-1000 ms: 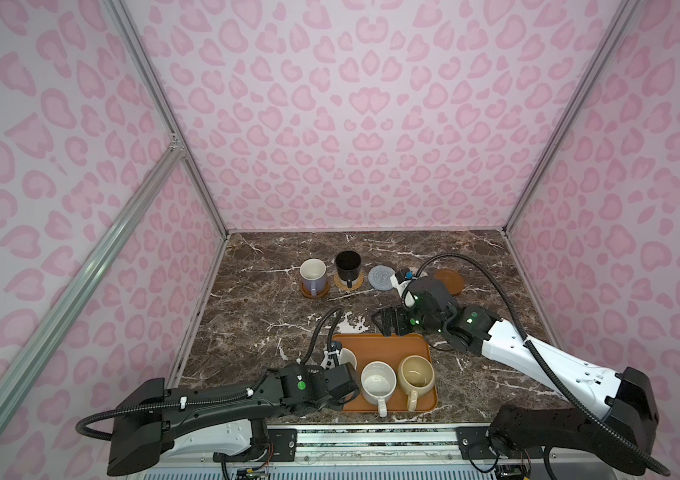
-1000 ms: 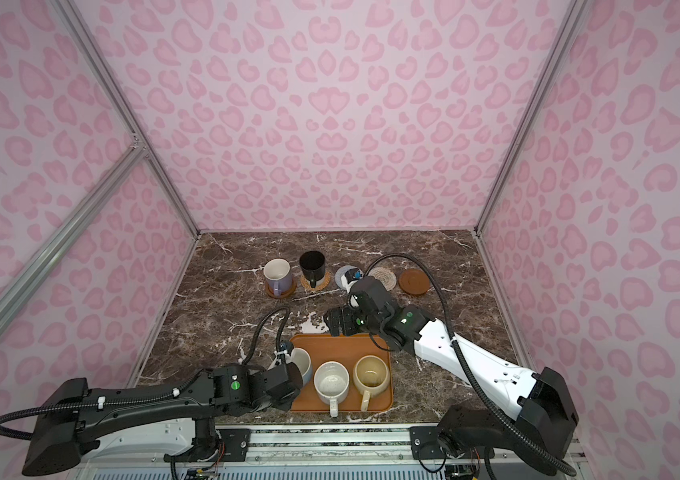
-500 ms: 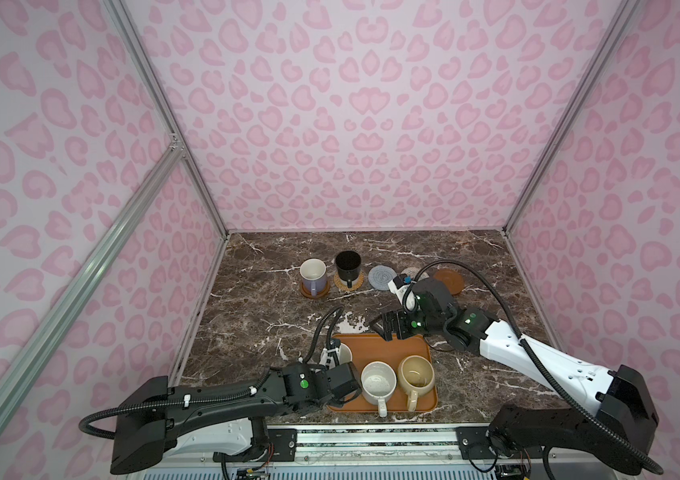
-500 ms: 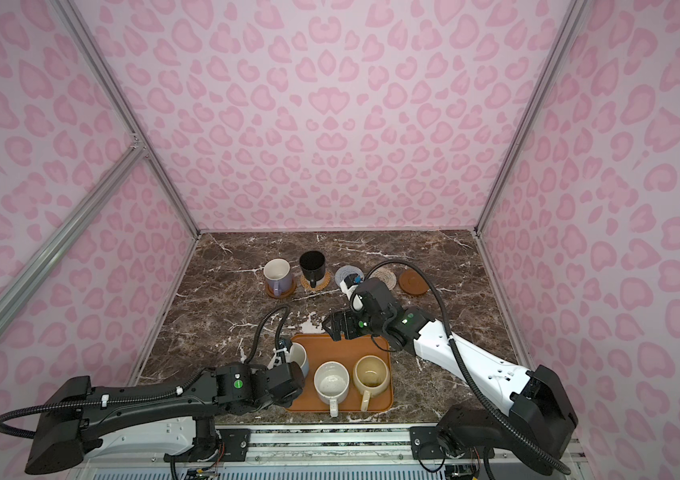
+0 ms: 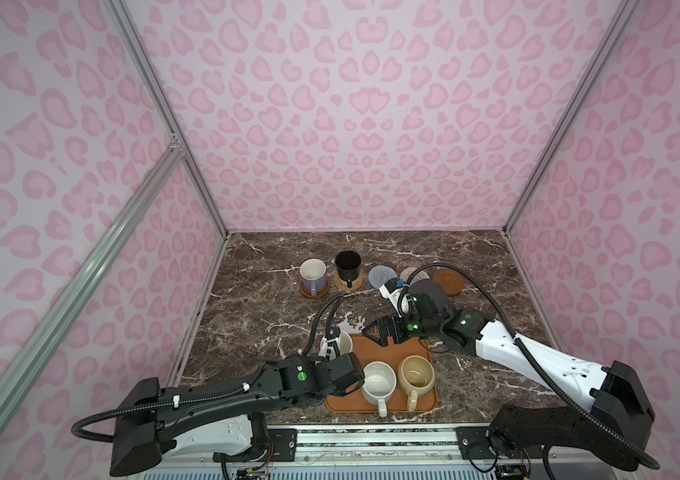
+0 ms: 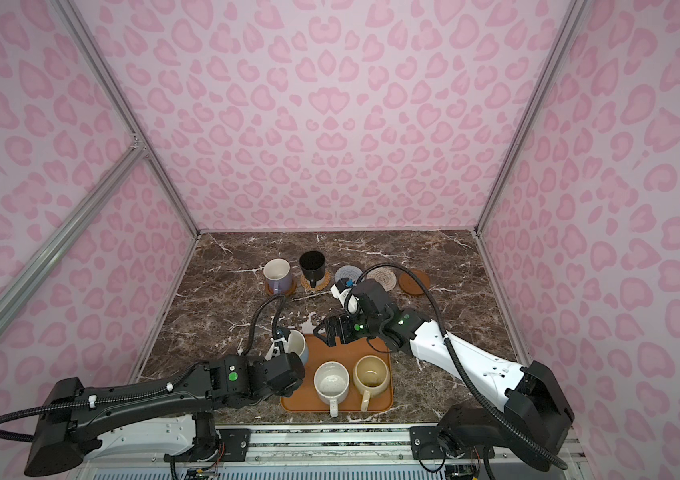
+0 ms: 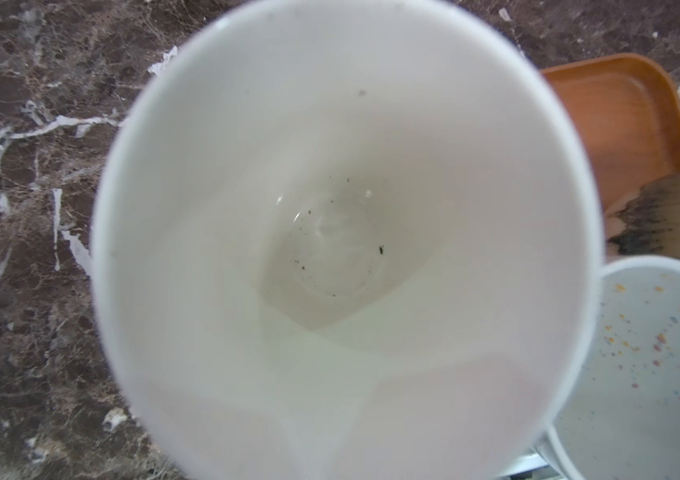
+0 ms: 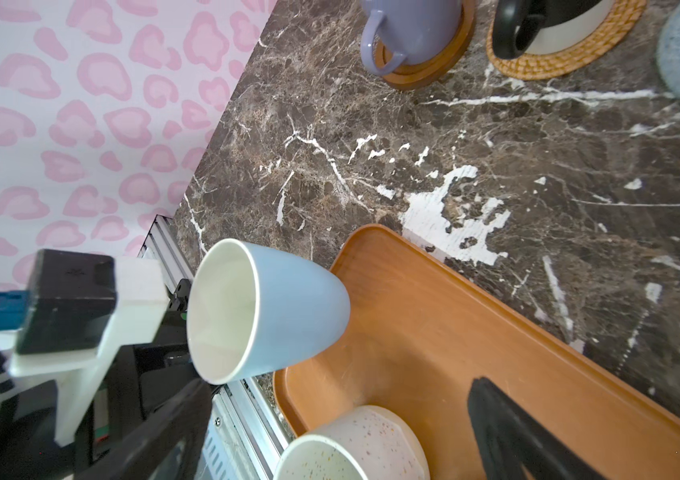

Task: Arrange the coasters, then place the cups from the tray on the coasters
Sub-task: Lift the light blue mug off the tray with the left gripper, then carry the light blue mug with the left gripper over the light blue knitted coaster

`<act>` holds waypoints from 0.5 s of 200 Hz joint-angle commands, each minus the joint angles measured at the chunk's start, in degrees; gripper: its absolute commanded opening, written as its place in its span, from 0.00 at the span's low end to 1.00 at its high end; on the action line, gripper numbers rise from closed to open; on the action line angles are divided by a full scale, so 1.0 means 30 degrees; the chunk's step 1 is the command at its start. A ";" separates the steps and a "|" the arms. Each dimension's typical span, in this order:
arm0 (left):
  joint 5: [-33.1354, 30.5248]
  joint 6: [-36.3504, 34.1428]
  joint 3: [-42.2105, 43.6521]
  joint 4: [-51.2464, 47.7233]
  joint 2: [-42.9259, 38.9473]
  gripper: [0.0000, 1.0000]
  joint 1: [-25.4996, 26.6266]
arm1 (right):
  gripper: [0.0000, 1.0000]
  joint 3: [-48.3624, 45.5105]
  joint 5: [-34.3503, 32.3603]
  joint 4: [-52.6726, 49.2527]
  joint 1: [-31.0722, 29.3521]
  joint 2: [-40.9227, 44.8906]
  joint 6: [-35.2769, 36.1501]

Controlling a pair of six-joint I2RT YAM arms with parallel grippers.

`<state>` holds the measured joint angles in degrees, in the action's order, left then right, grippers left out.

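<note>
My left gripper (image 5: pixel 336 358) is shut on the light blue cup (image 5: pixel 340 343), which tilts over the orange-brown tray's (image 5: pixel 413 353) far left corner; its white inside (image 7: pixel 350 228) fills the left wrist view and hides the fingers. The speckled white cup (image 5: pixel 379 380) and the beige cup (image 5: pixel 416 376) stand on the tray. My right gripper (image 5: pixel 379 334) hangs open over the tray's far edge. At the back, the lavender cup (image 5: pixel 313 274) sits on a wooden coaster (image 5: pixel 314 293) and the black cup (image 5: pixel 348 266) on the orange woven one (image 5: pixel 340 286). The grey-blue (image 5: pixel 381 275), cream (image 5: pixel 408 274) and brown (image 5: pixel 448 281) coasters lie bare.
Pink patterned walls close in the marble table (image 5: pixel 271 299) on three sides. A metal rail (image 5: pixel 371 432) runs along the near edge. My right arm's black cable (image 5: pixel 467 278) loops over the cream coaster.
My left gripper has shut on the light blue cup and tipped it up, shifting it slightly off the tray's corner. My right gripper has come a little nearer over the tray's far edge.
</note>
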<state>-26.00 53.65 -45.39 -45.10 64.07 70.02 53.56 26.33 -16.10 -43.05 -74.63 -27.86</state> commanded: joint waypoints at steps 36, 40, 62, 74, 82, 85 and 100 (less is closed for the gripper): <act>-0.1287 -0.1548 -0.2468 -0.0872 0.0498 0.03 -0.1148 | 0.98 -0.0076 -0.2353 0.0645 0.0939 0.0760 -0.0482; -0.1369 -0.1567 -0.2654 -0.0966 0.0587 0.03 -0.1190 | 0.98 -0.0089 -0.2432 0.0671 0.1013 0.0812 -0.0494; -0.1592 -0.2120 -0.3510 -0.0824 0.0839 0.03 -0.1576 | 0.98 -0.0087 -0.2511 0.0812 0.1549 0.1100 -0.0445; -0.1366 -0.2554 -0.3932 -0.0622 0.1108 0.03 -0.1858 | 0.98 -0.0151 -0.2491 0.1021 0.1838 0.1197 -0.0411; -0.1297 -0.2810 -0.4276 -0.0531 0.1411 0.03 -0.2017 | 0.98 -0.0127 -0.2639 0.1012 0.2067 0.1259 -0.0355; -0.1264 -0.2899 -0.4436 -0.0525 0.1527 0.04 -0.2100 | 0.98 -0.0129 -0.2709 0.0976 0.2139 0.1278 -0.0339; -0.1269 -0.3264 -0.5316 -0.0454 0.2242 0.03 -0.2441 | 0.98 -0.0307 -0.3141 0.1006 0.2698 0.1643 -0.0394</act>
<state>-27.57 46.44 -57.65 -48.23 68.73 63.88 53.56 19.44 -14.50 -36.71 -70.89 -28.93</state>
